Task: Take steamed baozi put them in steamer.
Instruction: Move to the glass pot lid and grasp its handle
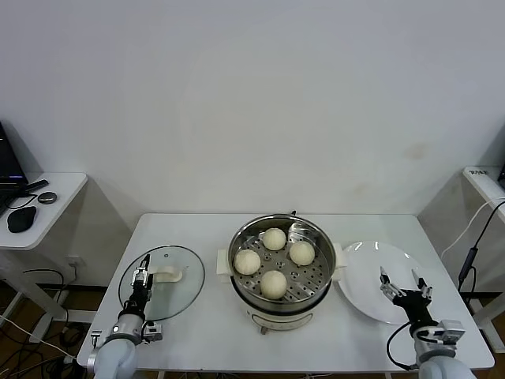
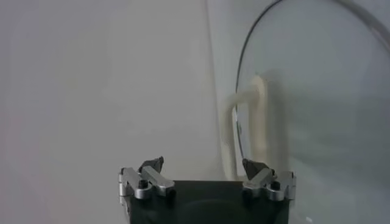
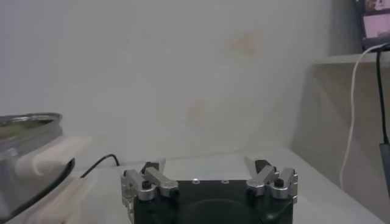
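Observation:
The steamer (image 1: 278,306) stands at the middle of the white table, uncovered. Several cream-white baozi lie on its perforated tray, among them ones at the back (image 1: 274,238), left (image 1: 247,261) and front (image 1: 274,284). My left gripper (image 1: 140,278) is open and empty over the near edge of the glass lid (image 1: 177,292). In the left wrist view the gripper (image 2: 203,165) faces the lid's cream handle (image 2: 247,122). My right gripper (image 1: 402,283) is open and empty over the white plate (image 1: 364,272). In the right wrist view (image 3: 206,165) the steamer's rim (image 3: 27,122) shows off to one side.
The plate holds nothing. The lid lies flat to the left of the steamer. A side table with a mouse (image 1: 21,219) stands at far left. A shelf with a hanging cable (image 1: 473,253) stands at far right. The white table (image 1: 205,324) is bare in front of the steamer.

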Controlling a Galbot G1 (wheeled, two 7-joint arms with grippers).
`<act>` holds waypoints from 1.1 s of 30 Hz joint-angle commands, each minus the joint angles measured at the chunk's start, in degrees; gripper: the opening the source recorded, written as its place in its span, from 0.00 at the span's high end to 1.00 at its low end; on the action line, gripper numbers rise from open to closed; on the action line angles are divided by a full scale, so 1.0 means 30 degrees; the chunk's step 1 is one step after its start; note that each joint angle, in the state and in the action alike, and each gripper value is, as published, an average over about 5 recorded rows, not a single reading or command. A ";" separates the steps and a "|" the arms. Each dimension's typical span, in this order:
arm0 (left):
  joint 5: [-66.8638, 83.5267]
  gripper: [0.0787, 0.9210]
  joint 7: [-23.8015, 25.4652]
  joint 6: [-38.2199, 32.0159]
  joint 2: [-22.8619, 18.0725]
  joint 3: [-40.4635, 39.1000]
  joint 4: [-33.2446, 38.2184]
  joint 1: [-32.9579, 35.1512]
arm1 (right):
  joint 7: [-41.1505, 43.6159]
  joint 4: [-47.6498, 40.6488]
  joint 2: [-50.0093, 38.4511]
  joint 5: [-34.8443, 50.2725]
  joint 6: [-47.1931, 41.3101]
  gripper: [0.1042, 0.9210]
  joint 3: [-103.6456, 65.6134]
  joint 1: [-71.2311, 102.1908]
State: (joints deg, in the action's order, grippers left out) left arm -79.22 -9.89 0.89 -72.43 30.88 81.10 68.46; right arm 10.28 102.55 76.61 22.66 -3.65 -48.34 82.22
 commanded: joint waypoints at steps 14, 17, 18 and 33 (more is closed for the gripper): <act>0.0106 0.12 -0.0648 0.0079 -0.0480 -0.0087 -0.2155 -0.1727 | 0.0154 -0.0414 0.0049 -0.0024 0.0364 0.12 -0.0016 0.0136; 0.0142 0.12 -0.0642 0.0021 -0.0452 -0.0016 -0.2585 -0.1980 | 0.0174 -0.0476 0.0085 -0.0018 0.0441 0.12 0.0002 0.0138; 0.0195 0.12 -0.0667 -0.0006 -0.0431 -0.0007 -0.2711 -0.2059 | 0.0182 -0.0505 0.0097 -0.0018 0.0461 0.12 0.0009 0.0133; 0.1174 0.12 -0.0453 -0.0494 -0.0200 -0.0151 -0.3142 -0.2537 | 0.0232 -0.0828 0.0180 -0.0106 0.0683 0.12 0.0028 0.0113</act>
State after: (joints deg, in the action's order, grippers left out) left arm -76.90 -11.81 0.16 -73.22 30.41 72.82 61.33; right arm 10.96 100.30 77.15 22.39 -1.75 -48.28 82.55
